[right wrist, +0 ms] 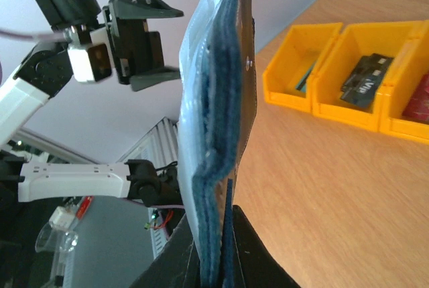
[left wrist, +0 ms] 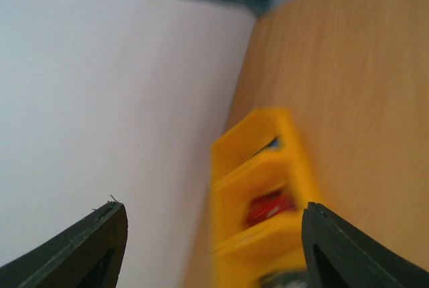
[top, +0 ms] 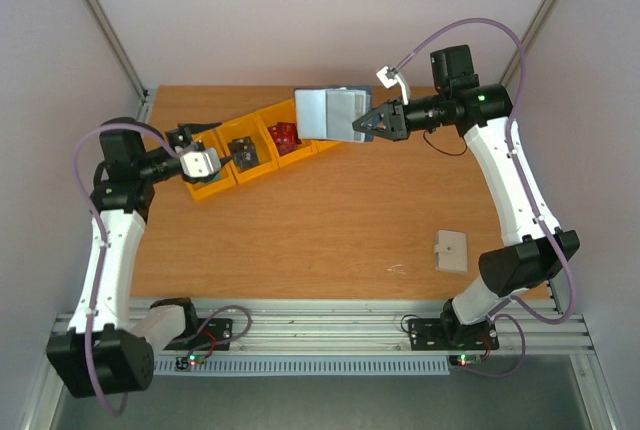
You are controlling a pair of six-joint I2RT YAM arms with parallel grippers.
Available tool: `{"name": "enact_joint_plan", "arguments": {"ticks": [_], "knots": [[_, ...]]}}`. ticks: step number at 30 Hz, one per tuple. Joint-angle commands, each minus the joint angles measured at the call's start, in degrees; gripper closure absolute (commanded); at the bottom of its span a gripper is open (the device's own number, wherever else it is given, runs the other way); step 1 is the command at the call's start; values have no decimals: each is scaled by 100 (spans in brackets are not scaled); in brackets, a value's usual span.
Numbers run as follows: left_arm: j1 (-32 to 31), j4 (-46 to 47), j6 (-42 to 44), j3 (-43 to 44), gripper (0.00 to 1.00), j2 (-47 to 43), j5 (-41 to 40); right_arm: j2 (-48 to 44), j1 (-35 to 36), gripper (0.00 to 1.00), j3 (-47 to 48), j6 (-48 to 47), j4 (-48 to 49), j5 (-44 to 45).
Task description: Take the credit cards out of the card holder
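Jaws of the left gripper (left wrist: 213, 211) stand wide apart with nothing between them; its two black fingers (left wrist: 100, 248) frame the wrist view, and past them are the wall and a row of yellow plastic bins (top: 212, 190). This gripper hangs over the near-left end of that row, well apart from the right gripper (top: 360, 126).

Over on the far side of the brown wooden table (top: 350, 220), the right gripper is clamped on the near-right edge of the dark navy blue folding card holder (top: 330, 112). The card holder is lifted off the table and spread open, its lighter blue-grey inner pockets facing up toward the overhead camera. It hangs over the far-right end of the bins. In the right wrist view it appears edge-on, upright between the fingers, with pale layers along one face. Whether any cards are in its pockets cannot be told.

The bins run in a slanted line from near-left to far-right. One bin toward the far-right end holds red plastic credit cards (top: 285, 137), and the bin beside it, to the left, holds a dark card (top: 242, 150).

A beige square pad (top: 451, 251) lies flat on the table at the near right, close to the right arm.
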Motion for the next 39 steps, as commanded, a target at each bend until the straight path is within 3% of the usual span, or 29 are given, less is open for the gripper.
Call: {"name": "enact_joint_plan", "arguments": {"ticks": [1,2,3,7,13,17,19,20,23,25,26,29,33,39], "knots": [[-323,1771,-5637,-447,13,-344,325,-183,422,99,-63,182,449,-68],[-398,2189,-6631,-501,2,-393,275,-190,529,99,-67,204,509,-33],[-534,2372,-7466,-495,1,-429,204,-192,637,99,-63,222,564,-9],[-913,2888,-8593,-641,1,-584,274,-158,1025,99,-62,264,766,-46],[-1069,3343,-9655,-943,1,-456,88,-142,1474,99,-55,85,762,-187],[-1427,3518,-9587,-877,1,-376,-34,-98,1710,98,-30,-27,572,-74],[-1623,3505,-9473,-871,9,-338,32,-96,1783,99,-28,-40,579,40],[-1688,3500,-9384,-871,21,-317,31,-90,1809,99,-28,-44,599,70],[-1837,3562,-9311,-844,71,-300,-9,-90,1916,98,-43,-14,682,312],[-1935,3553,-9160,-799,95,-316,172,-85,1946,95,-85,137,841,570],[-1972,3544,-9050,-793,99,-340,224,-92,1951,92,-123,234,955,693],[-1989,3629,-8914,-817,100,-424,204,-193,1939,78,-211,319,1228,806],[-1974,3773,-8784,-836,100,-598,105,-593,1683,60,-649,504,1918,391],[-1980,3822,-8661,-820,100,-672,95,-643,1227,52,-625,335,1426,-405]]}}
